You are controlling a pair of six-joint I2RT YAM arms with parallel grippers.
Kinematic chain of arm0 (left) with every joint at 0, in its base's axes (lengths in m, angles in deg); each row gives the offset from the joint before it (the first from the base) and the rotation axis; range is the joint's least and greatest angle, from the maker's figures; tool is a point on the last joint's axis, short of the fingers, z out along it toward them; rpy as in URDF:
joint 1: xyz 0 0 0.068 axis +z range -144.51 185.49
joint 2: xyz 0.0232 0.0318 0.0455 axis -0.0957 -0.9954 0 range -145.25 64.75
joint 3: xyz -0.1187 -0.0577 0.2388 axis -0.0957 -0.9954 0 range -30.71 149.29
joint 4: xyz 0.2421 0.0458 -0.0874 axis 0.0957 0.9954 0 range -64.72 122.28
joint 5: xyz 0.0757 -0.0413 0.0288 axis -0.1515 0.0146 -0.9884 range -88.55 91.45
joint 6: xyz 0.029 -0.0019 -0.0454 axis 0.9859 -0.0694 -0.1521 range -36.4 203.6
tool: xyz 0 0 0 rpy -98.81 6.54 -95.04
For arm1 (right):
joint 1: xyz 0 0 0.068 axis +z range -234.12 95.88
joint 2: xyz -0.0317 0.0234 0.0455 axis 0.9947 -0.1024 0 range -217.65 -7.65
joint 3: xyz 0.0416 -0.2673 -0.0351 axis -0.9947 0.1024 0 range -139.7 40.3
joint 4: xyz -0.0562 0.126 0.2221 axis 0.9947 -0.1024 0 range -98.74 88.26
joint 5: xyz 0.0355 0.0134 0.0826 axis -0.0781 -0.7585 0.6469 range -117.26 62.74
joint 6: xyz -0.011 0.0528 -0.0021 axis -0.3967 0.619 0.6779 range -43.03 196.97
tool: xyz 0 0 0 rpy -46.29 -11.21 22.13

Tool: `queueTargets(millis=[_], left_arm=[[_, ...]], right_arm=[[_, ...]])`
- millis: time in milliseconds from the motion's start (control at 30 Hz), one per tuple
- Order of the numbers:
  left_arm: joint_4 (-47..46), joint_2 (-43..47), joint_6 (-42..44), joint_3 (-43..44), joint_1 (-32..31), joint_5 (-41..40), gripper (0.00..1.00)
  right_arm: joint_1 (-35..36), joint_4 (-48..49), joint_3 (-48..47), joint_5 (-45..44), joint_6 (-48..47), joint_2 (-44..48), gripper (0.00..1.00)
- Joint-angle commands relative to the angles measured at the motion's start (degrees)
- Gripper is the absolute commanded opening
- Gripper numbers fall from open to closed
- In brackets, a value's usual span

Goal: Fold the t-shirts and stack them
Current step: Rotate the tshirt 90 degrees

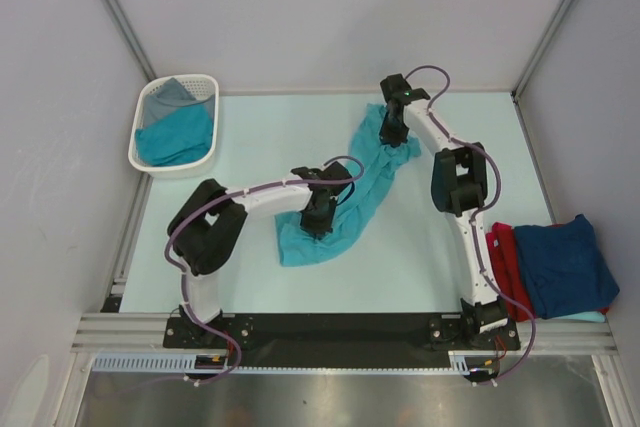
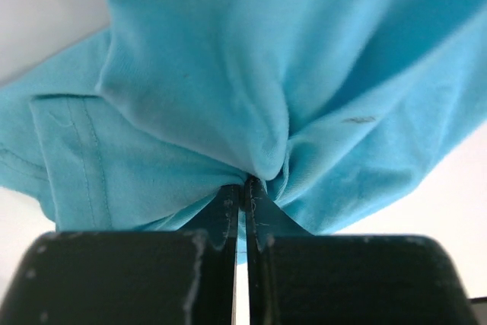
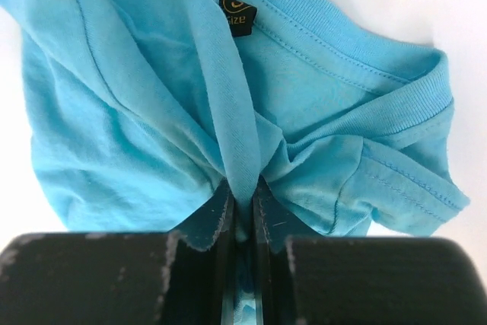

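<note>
Done pile: a navy shirt (image 1: pixel 565 267) lies on a red shirt (image 1: pixel 503 255) at the near right corner. These two look finished.
Left gripper (image 2: pixel 244 190): fingers squeezed tight on a bunch of the teal shirt (image 1: pixel 365 197).
Teal shirt: in the middle of the table (image 1: pixel 260 137), pulled into a rumpled strip between both grippers. It is not folded yet.
Right gripper (image 3: pixel 243 195): fingers pinched on the neck end, right by the collar.
Basket (image 1: pixel 137 142): far left. A blue-green shirt (image 1: pixel 178 139) and a grey shirt (image 1: pixel 172 94) wait inside.
Hard to see: how many shirts the pile and the basket hold. A pale edge peeks out under the pile.
</note>
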Motion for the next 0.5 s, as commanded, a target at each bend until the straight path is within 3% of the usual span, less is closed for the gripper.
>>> queueTargets(millis=[0,467], left_arm=[[-1.89,-1.07,1.34,0.83,-3.02,6.97,0.0],[-2.77,-8.36,4.33,12.26,-6.53,13.4,0.0]], right_arm=[[1.66,-0.95,-6.32,4.09,-1.43,-2.43,0.0],[3.59,1.69,-12.2,14.28,-4.24,-5.68,0.0]])
